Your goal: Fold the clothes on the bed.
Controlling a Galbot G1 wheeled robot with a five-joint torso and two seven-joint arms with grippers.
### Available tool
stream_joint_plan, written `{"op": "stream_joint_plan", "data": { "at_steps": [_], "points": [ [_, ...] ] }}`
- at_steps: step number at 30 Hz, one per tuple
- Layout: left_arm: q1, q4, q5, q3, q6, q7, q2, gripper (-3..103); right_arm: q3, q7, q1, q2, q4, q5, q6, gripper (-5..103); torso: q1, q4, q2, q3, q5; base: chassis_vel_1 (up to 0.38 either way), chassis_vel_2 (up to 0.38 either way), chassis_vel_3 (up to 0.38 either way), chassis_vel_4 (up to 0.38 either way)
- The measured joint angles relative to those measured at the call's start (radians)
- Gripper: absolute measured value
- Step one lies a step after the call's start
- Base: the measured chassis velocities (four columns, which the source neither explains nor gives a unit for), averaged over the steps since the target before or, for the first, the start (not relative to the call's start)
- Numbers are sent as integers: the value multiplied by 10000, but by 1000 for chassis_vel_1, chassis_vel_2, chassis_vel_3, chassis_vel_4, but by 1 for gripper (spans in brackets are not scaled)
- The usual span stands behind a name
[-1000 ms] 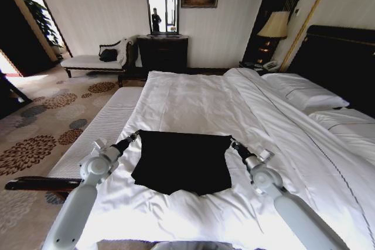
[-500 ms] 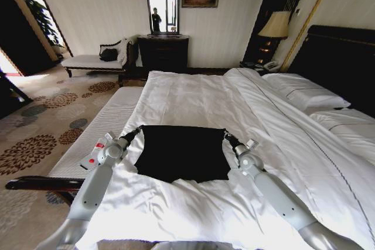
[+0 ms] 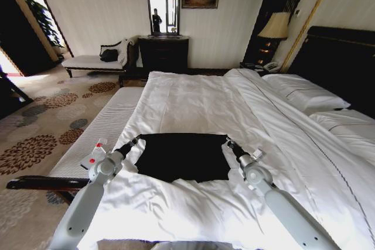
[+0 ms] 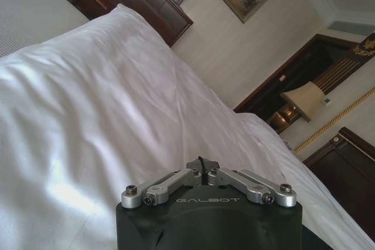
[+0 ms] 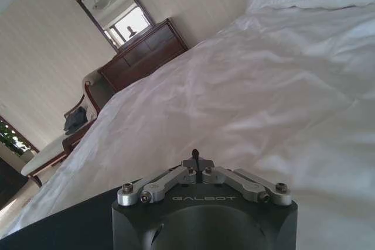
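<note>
Black T-shirt [image 3: 181, 156] lies spread across the near part of the bed [image 3: 199, 95], on the white duvet, its far edge pulled straight between the two grippers. At the shirt's far left corner the left gripper [image 3: 136, 139] has its fingers pressed together, pinching the fabric; at the far right corner the right gripper [image 3: 225, 142] pinches the cloth the same way. In both wrist views the linkages are drawn in tight over the duvet. A white-cushioned bench [image 3: 102, 127] runs along the bed's left side, white pillows [image 3: 302, 95] lie by the dark headboard [image 3: 345, 62], and a dark dresser [image 3: 163, 51] stands at the far wall.
</note>
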Motion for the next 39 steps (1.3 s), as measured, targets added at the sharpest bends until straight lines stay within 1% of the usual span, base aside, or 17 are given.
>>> {"op": "stream_joint_plan", "data": {
  "at_steps": [1, 5, 7, 8, 10, 14, 19, 22, 30, 39],
  "points": [
    [230, -172, 88, -53, 2, 13, 5, 0, 135, 7, -405, -13, 176, -109, -6, 0, -1, -3, 1, 0, 1, 0, 0, 0, 0],
    [635, -368, 337, -127, 5, 30, -10, 0, 341, 7, -941, 5, 371, -285, -6, 0, -1, 1, 1, -1, 0, 0, 0, 0, 0],
    [1133, -566, 673, -259, 2, 95, -75, 0, 499, 9, -1311, 37, 561, -425, -2, 0, 0, 3, 0, 0, -1, 0, 0, 0, 0],
    [1133, -566, 673, -259, 2, 95, -75, 0, 499, 9, -1311, 37, 561, -425, -2, 0, 0, 3, 0, 0, -1, 0, 0, 0, 0],
    [1598, -691, 973, -420, -35, 143, -95, 0, 582, 3, -1668, -28, 731, -683, 25, 0, 2, 4, 0, 2, -1, 0, 0, 0, 0],
    [1909, -727, 1050, -644, -102, 168, -71, 0, 586, -43, -1959, -103, 783, -965, 107, 0, 0, 2, 0, 1, -3, 0, 0, 0, 0],
    [2002, -636, 1114, -809, -127, 180, 9, 0, 458, -59, -2123, 79, 763, -1228, 175, 0, 2, -3, -1, 1, -1, 0, 0, 0, 0],
    [2155, -626, 1303, -814, -200, 243, 75, 0, 358, -59, -2218, 101, 760, -1409, 195, 0, 3, 2, -2, 3, -2, 0, 0, 0, 0],
    [1952, -444, 1410, -731, -320, 245, 6, 0, 286, -81, -2253, 188, 658, -1564, 269, 0, 3, 1, -2, 2, -1, 0, 0, 0, 0],
    [2015, -947, 1271, -707, -355, 214, 1, 0, 405, -83, -2430, 180, 844, -1586, 304, 0, 2, 2, -2, 2, 0, 0, 0, 0, 0]
  ]
}}
